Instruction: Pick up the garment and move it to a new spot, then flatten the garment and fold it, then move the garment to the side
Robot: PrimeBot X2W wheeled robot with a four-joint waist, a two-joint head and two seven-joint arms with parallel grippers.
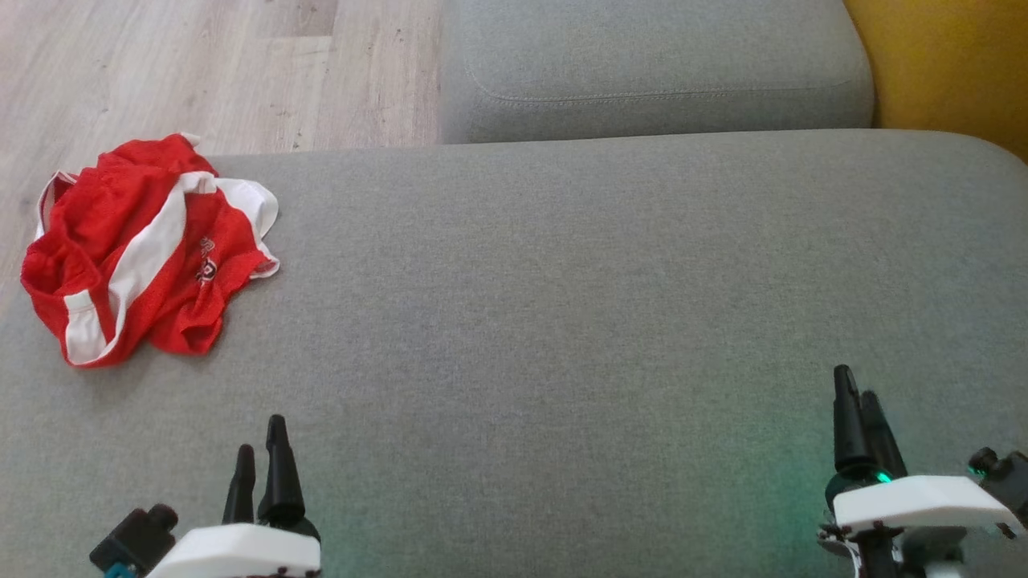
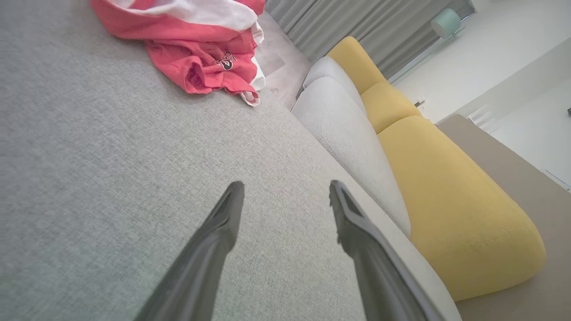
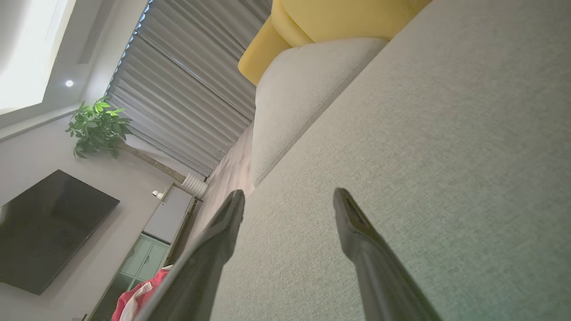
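The garment (image 1: pixel 148 249), a red piece with white panels and a small crest, lies crumpled on the far left corner of the grey seat cushion (image 1: pixel 562 281). Its far edge seems to reach the cushion's rim, with the wooden floor (image 1: pixel 201 72) just past it. The first step, the pick-up, is not yet begun.

The left end effector (image 1: pixel 261 437) hovers over the cushion's near edge on the left side, fingers spread wide with nothing between them. The right end effector (image 1: pixel 854 385) hovers over the near edge on the right side, equally spread and empty, well apart from the cloth.

The left arm looks the natural choice, since it is on the garment's side of the cushion. To do the grasp well, it should probably come down with the fingers kept spread and straddle a raised ridge of cloth. A flat layer would likely slip away or bring up cushion fabric with it. The bunched folds on the side of the heap nearest the cushion's middle look thick enough to pinch firmly.

The pull should go towards the cushion's middle. A sweep towards the rim could push the heap onto the floor. Lifting until the hanging cloth clears the cushion before carrying it sideways should stop it dragging and twisting. The broad bare middle of the cushion looks like a good new spot, within reach of both arms for flattening.
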